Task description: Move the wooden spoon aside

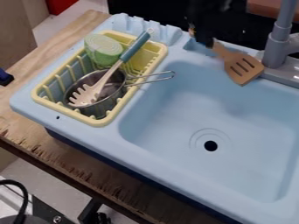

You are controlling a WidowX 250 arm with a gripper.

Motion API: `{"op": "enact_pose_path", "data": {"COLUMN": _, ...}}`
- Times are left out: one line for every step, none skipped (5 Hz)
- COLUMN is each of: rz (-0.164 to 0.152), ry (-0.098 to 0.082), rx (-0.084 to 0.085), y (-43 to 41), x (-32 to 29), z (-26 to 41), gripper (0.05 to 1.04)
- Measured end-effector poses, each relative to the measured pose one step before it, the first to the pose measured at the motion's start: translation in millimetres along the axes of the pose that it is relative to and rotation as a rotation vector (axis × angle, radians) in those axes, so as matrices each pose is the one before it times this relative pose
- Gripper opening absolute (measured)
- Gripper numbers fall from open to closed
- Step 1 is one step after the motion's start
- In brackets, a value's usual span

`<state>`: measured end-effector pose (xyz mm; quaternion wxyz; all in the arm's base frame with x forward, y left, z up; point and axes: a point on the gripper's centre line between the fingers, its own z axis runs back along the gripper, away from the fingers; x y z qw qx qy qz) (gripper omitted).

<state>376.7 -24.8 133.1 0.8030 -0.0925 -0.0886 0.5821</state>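
Observation:
At the upper right, over the sink's back edge, the black gripper (204, 38) is shut on the handle of a slotted wooden spoon (231, 57), which looks like a flat spatula. Its slotted head slants down to the right, beside the faucet and above the back rim of the basin. Part of the handle is hidden behind the gripper, and a bit of wood shows on the gripper's upper left. The arm above merges with the dark background.
A light blue toy sink (169, 166) fills the middle and right, with a grey faucet (276, 48) at the back right. The yellow rack (102, 122) at left holds a metal pot (105, 105), a pasta fork with a blue handle (135, 47) and a green container (104, 50).

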Motion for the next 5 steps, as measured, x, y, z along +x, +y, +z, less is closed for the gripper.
{"op": "enact_pose_path", "data": {"rz": -0.1120, "ry": 0.0060, "rx": 0.0157, "y": 11.68, "x": 10.01, "z": 10.23, "gripper": 1.001}}
{"op": "enact_pose_path", "data": {"rz": -0.2131, "ry": -0.0215, "rx": 0.0750, "y": 15.22, "x": 12.28, "z": 1.98, "gripper": 1.001}}
{"op": "enact_pose_path", "data": {"rz": -0.1500, "ry": 0.0725, "rx": 0.0215, "y": 4.75, "x": -10.29, "z": 0.80, "gripper": 1.001}}
{"op": "enact_pose_path", "data": {"rz": -0.1577, "ry": 0.0355, "rx": 0.0157, "y": -2.47, "x": -25.09, "z": -3.70, "gripper": 1.001}}
{"op": "enact_pose_path", "data": {"rz": -0.1164, "ry": 0.0369, "rx": 0.0066, "y": -13.36, "x": -22.94, "z": -2.88, "gripper": 1.001}}
